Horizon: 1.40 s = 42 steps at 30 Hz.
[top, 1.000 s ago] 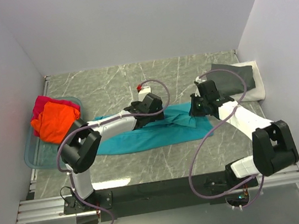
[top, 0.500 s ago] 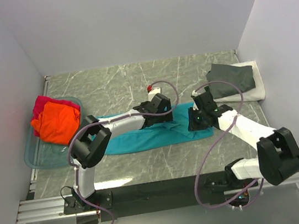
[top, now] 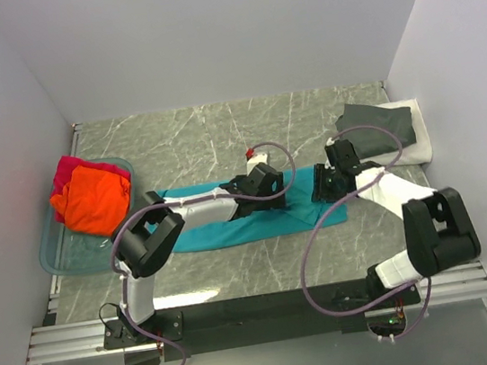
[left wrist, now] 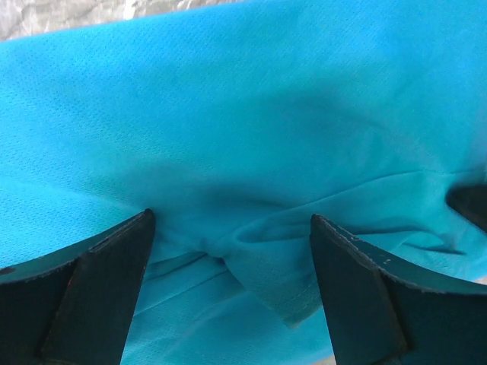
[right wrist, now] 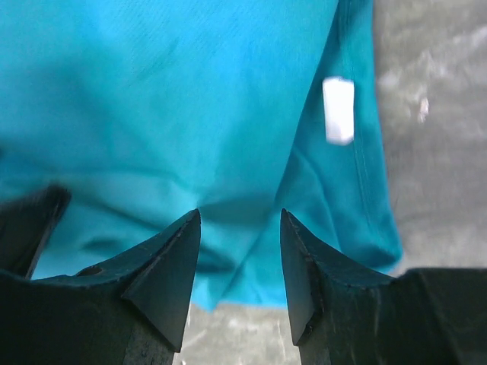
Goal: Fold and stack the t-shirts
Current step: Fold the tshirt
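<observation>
Soft, even light; wrist views less sharp.
A pale glare patch sits on the tabletop (top: 218,131) at its near edge; close-up jaws look dark and blurred, shading the teal t-shirt (left wrist: 243,114) beneath.

Teal shirt (left wrist: 243,114), fine mesh weave, beneath black left fingers (left wrist: 91,289); white tag (right wrist: 338,110) beyond black right fingers (right wrist: 163,266). Orange shirt (top: 91,197), magenta-red shirt (top: 67,169) in clear bluish tub (top: 47,255). Dark grey shirt (top: 379,125) on white shirt (top: 416,151). Table (top: 200,134) grey marble, pale veins.

The grey marbled table (top: 218,131) is carrying a teal t-shirt (top: 232,231) lying in a long strip mid-table, a clear tub (top: 55,261) sitting at its left edge, and a white t-shirt (top: 417,154) far right.
</observation>
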Motion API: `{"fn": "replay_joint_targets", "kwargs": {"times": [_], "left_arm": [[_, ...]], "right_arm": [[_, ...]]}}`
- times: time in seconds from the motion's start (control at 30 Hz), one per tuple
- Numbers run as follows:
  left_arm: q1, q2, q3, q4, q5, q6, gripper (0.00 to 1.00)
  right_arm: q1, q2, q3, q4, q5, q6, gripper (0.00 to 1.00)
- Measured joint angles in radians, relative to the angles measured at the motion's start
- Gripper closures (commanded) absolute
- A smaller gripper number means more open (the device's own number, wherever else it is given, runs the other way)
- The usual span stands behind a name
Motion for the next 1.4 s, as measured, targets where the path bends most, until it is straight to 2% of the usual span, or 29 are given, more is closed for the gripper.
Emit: {"fn": "replay_joint_targets", "kwargs": {"times": [0.3,0.4,0.43,0.53,0.6,0.7,0.77,1.13,1.4], "left_arm": [[-0.003,-0.019,-0.037,0.029,0.002,0.002,0.11],[-0.005,-0.024,-0.044,0.030,-0.002,0.002,0.11],[-0.005,-0.026,-0.047,0.030,-0.004,0.002,0.11],[-0.006,-0.035,-0.060,0.030,-0.010,0.002,0.11],[-0.006,-0.040,-0.066,0.029,-0.014,0.002,0.11],[-0.006,-0.041,-0.067,0.029,-0.017,0.002,0.11],[-0.006,-0.041,-0.067,0.029,-0.017,0.002,0.11],[-0.007,-0.041,-0.067,0.027,-0.023,0.002,0.10],[-0.007,-0.041,-0.067,0.026,-0.024,0.002,0.10]], "right_arm": [[-0.041,0.126,0.077,0.050,-0.028,-0.007,0.47],[-0.053,0.158,0.108,0.064,-0.029,-0.014,0.54],[-0.057,0.163,0.112,0.071,-0.029,-0.015,0.60],[-0.066,0.189,0.135,0.072,-0.037,-0.019,0.64],[-0.072,0.221,0.159,0.073,-0.044,-0.021,0.61],[-0.076,0.240,0.169,0.076,-0.046,-0.024,0.52],[-0.078,0.239,0.169,0.072,-0.043,-0.028,0.51],[-0.131,0.238,0.169,0.068,-0.031,-0.040,0.49],[-0.131,0.238,0.172,0.085,-0.082,-0.043,0.50]]}}
